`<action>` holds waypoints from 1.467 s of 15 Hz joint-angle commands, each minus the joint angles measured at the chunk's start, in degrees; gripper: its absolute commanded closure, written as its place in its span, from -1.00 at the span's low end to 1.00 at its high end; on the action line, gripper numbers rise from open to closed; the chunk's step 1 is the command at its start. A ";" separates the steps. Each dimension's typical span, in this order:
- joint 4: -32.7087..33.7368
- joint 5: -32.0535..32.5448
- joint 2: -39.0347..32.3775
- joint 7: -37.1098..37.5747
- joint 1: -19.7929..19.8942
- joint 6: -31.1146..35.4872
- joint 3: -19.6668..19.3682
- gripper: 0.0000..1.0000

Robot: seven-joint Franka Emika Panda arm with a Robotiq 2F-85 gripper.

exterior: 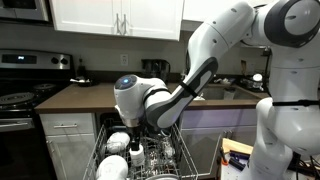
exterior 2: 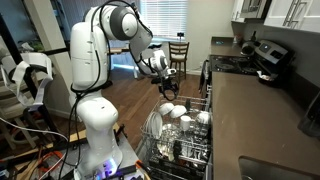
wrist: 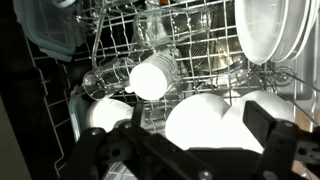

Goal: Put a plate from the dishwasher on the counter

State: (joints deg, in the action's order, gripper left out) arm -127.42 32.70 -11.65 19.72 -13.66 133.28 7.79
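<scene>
The dishwasher's pull-out wire rack (exterior: 150, 158) (exterior 2: 185, 140) is out and full of white dishes and glasses. In the wrist view, white plates (wrist: 268, 30) stand on edge at the rack's top right. Rounded white bowls (wrist: 200, 118) lie directly under my gripper (wrist: 190, 150), and a white cup (wrist: 152, 78) and a clear glass (wrist: 105, 78) lie beyond them. My gripper (exterior: 140, 130) (exterior 2: 169, 92) hangs just above the rack, open, with nothing between its dark fingers (wrist: 270, 125). The dark brown counter (exterior: 85, 97) (exterior 2: 265, 125) runs above the dishwasher.
A black stove (exterior: 20, 98) (exterior 2: 240, 62) stands at the end of the counter. White cabinets (exterior: 115, 15) hang above. A sink (exterior: 225, 92) is set in the counter behind my arm. A wooden chair (exterior 2: 179, 52) stands far off across the floor.
</scene>
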 commanded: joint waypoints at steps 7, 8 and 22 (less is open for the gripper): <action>-7.98 -9.14 -4.00 -2.59 1.35 19.82 -1.89 -1.00; -8.36 -11.22 -4.62 -3.63 1.54 20.39 -1.69 -1.00; -7.35 -24.64 -5.95 -11.42 1.37 8.64 0.05 -1.00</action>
State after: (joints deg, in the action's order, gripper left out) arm -135.21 10.72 -17.31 11.07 -12.99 143.56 6.73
